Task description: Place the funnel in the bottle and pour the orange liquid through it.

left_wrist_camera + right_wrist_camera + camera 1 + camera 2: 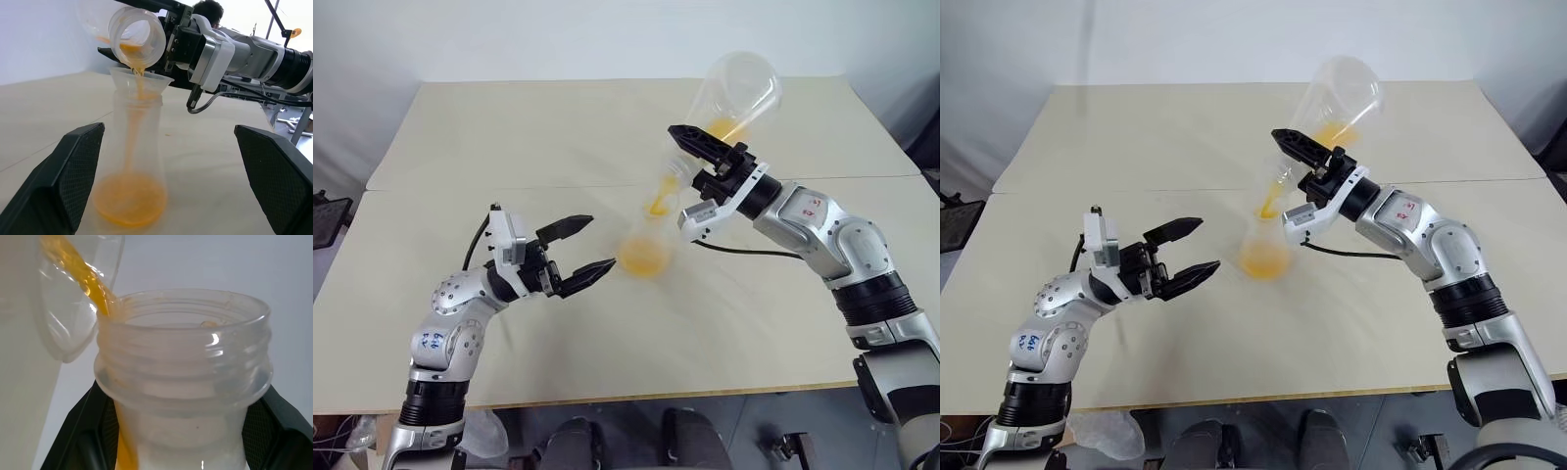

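nearest my head camera is my left gripper (578,252), fingers spread wide and holding nothing, hanging just beside the bottle (646,245) without touching it. in the left wrist view its two pads (78,166) frame the bottle on either side with clear gaps.

further out, my right gripper (705,162) is clamped on the neck of the second flask (736,93), tipped well over so its mouth hangs right above the funnel (141,81). the funnel sits in the bottle's neck, and the bottle stands upright on the table (509,127). the orange liquid (129,205) runs in a thin stream down through the funnel and pools in the bottle's base; some is left in the tilted flask.

i judge the bottle light, thin-walled and slick, easy to tip with so little in it. if i steady it, i'd close the left fingers gently low on the wide body, not on the neck, where a nudge could unseat the loose funnel.
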Motion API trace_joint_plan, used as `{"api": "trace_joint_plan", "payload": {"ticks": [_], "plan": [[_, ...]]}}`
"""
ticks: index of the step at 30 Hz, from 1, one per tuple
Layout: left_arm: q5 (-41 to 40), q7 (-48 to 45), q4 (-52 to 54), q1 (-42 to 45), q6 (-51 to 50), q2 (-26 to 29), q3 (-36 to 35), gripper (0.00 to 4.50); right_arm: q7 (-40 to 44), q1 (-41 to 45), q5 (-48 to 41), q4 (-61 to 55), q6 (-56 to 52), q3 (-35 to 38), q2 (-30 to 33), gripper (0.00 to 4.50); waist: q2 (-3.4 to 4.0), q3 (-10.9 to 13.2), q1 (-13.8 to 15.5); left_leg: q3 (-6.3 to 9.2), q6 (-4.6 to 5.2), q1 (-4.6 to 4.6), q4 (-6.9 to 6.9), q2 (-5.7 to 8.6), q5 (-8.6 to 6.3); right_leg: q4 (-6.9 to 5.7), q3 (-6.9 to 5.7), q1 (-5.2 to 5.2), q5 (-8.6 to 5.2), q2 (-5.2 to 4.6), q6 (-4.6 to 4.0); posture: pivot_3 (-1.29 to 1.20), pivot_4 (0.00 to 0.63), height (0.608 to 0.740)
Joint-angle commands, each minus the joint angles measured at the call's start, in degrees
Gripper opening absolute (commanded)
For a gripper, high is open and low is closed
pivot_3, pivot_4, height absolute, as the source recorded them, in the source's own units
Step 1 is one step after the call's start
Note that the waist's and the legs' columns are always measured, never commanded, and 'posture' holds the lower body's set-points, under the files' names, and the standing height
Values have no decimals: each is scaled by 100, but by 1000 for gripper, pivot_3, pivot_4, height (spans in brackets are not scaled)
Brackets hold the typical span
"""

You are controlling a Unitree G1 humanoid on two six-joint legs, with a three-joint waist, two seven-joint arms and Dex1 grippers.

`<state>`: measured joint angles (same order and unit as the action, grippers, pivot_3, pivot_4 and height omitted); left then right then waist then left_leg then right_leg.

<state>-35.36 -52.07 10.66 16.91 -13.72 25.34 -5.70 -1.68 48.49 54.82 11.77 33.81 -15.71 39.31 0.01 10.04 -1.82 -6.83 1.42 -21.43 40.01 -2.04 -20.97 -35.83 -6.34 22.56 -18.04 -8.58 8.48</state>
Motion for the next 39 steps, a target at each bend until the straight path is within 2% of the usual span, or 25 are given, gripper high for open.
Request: {"api": "trace_joint_plan", "payload": {"ticks": [1, 39], "plan": [[13, 21, 191, -27, 121, -29, -31, 4500, -165, 196, -19, -83, 21, 68, 97, 2641, 0, 0, 0, 0, 0, 0, 0, 0, 0, 0, 0, 0, 0, 0, 0, 0, 150, 740], [14, 92, 97, 64, 192, -160, -21, 4500, -1083, 219, 633, -52, -23, -107, 193, 2641, 0, 0, 0, 0, 0, -1, -1, -1, 0, 3, 0, 0, 0, 0, 0, 0, 150, 740]]}}
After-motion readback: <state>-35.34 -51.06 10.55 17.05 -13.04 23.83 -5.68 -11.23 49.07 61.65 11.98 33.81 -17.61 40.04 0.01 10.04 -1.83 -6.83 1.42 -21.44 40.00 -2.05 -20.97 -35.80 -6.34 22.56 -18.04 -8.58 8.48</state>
